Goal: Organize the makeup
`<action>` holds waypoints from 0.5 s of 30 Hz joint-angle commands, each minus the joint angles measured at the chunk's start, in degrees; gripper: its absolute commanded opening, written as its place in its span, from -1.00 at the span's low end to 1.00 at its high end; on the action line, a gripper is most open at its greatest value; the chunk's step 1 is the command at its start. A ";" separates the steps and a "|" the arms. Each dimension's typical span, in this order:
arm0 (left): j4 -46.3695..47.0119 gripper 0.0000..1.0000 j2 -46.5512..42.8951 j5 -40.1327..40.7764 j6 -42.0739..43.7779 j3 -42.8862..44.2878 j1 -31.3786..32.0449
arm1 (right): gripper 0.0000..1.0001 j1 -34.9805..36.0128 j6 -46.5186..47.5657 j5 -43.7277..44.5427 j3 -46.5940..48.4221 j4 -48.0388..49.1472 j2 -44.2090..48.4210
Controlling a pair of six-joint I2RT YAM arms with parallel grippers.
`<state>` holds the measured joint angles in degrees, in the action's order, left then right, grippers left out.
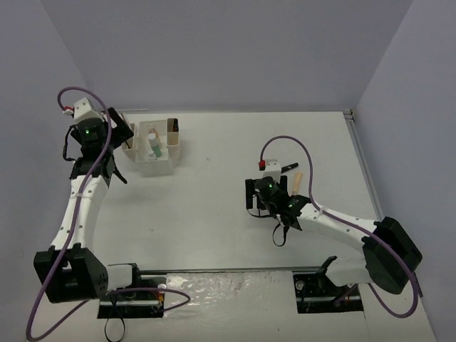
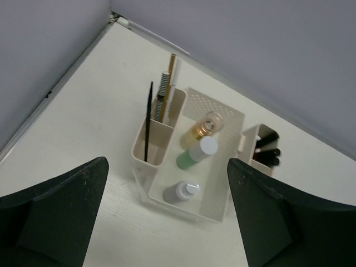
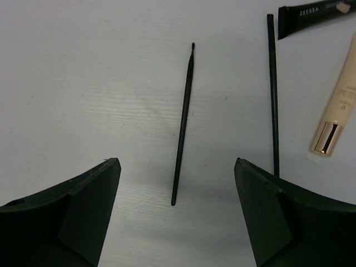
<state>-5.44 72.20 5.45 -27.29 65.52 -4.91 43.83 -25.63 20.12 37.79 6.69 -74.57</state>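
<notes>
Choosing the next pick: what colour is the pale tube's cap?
Shiny gold cap on the pale tube; clearest in the right wrist view.

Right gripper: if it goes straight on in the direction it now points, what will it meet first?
Most likely the thin black brush, lying on the table; the right gripper is open with the brush centred in the gap. Depth is unclear.

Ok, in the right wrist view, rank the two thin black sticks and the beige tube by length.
1-2. Middle stick and right stick: alike; the right one's lower end runs behind a finger.
3. Beige tube: shorter as shown, but cut off by the frame edge.
</notes>
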 commanded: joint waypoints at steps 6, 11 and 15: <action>-22.05 0.93 -13.17 -22.69 -1.03 0.38 4.36 | 0.27 -2.62 -4.34 -0.20 6.29 0.46 -11.66; -26.30 0.94 -19.02 -23.99 -0.93 -6.95 11.79 | -0.06 -3.21 -4.34 -0.66 8.22 1.01 -17.33; -26.47 0.94 -21.70 -23.64 -3.58 -12.10 15.08 | -0.21 -3.31 -4.25 -1.92 8.60 1.74 -20.21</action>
<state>-30.30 53.28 -16.32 -28.70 55.71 7.82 40.91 -29.12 18.64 43.88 6.56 -92.73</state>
